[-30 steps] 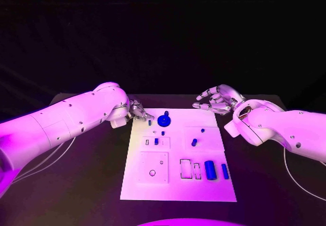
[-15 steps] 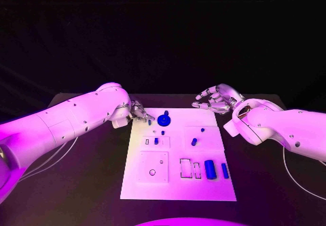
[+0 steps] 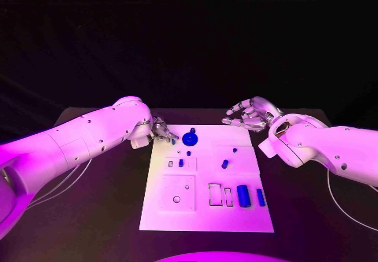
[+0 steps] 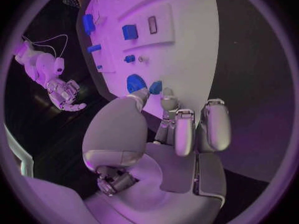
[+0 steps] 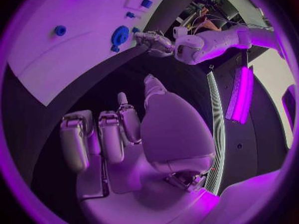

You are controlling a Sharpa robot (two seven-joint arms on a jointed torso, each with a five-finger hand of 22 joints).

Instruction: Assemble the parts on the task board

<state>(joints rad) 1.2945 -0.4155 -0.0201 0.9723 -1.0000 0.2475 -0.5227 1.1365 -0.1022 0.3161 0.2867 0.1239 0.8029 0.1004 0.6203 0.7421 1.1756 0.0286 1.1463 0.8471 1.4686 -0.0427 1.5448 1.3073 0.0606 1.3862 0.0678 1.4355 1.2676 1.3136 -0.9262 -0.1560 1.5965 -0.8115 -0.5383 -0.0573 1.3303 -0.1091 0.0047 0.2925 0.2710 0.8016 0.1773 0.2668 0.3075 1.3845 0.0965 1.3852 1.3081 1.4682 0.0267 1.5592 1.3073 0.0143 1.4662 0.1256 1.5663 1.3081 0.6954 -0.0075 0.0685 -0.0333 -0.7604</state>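
Left hand [image 3: 161,131] sits at the upper left corner of the board [image 3: 206,218] in the head view, fingertips close together around a small blue peg [image 3: 173,141] at the board's edge; just right of it lies a round blue disc [image 3: 190,140]; right hand [image 3: 250,115] hangs upper right of centre, beyond the board's far edge, fingers loosely curled and apart, holding nothing; lower on the board lie a blue cylinder [image 3: 243,196] and a thinner blue bar [image 3: 260,198], lower right of centre, with smaller blue pieces mid-board; left wrist view: left hand [image 4: 163,129] fills the lower middle, thumb and a fingertip around the peg [image 4: 156,87] at the board's [image 4: 193,45] rim, not yet closed on it, the disc [image 4: 136,82] just beside it; right wrist view: right hand [image 5: 118,134] in the lower middle, fingers part-bent, empty, over black table [image 5: 93,94]; board [image 5: 56,59] at upper left, with the disc [image 5: 120,35] near its edge and the left hand [image 5: 154,41] touching there.
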